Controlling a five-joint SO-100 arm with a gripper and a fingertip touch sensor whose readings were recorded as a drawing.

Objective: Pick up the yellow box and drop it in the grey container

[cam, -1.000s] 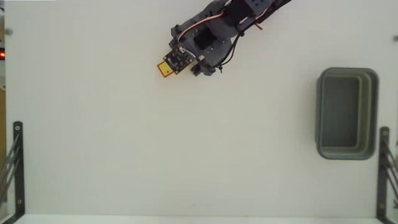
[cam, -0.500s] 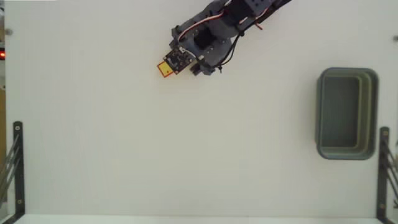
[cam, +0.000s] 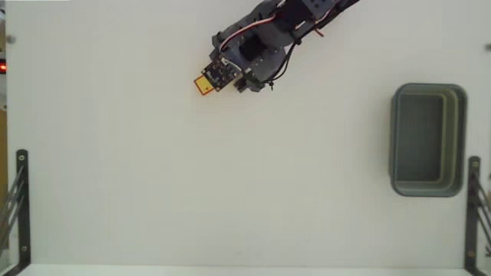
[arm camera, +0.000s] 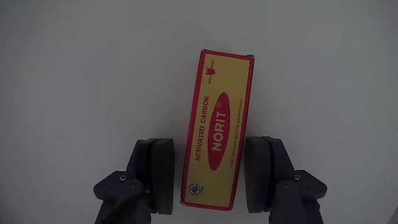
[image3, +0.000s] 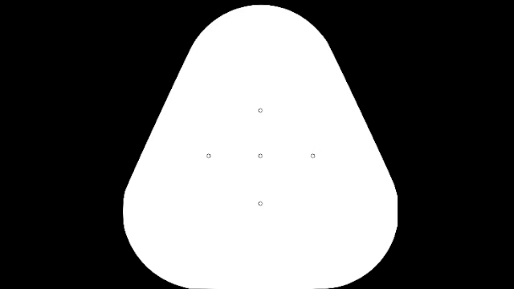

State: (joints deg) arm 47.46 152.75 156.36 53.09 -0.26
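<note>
The yellow box (arm camera: 217, 127), flat with a red oval label, lies on the white table between my fingers in the wrist view. My gripper (arm camera: 210, 177) is open and straddles the box's near end, with a thin gap on each side between the box and the dark pads (arm camera: 163, 174). In the fixed view only the box's tip (cam: 203, 85) sticks out from under the gripper (cam: 213, 77), at the top centre-left. The grey container (cam: 428, 139) sits empty far off at the right edge.
Black metal brackets stand at the lower left (cam: 20, 207) and lower right (cam: 474, 211) edges of the table. The white tabletop (cam: 245, 176) stretches between the arm and the container.
</note>
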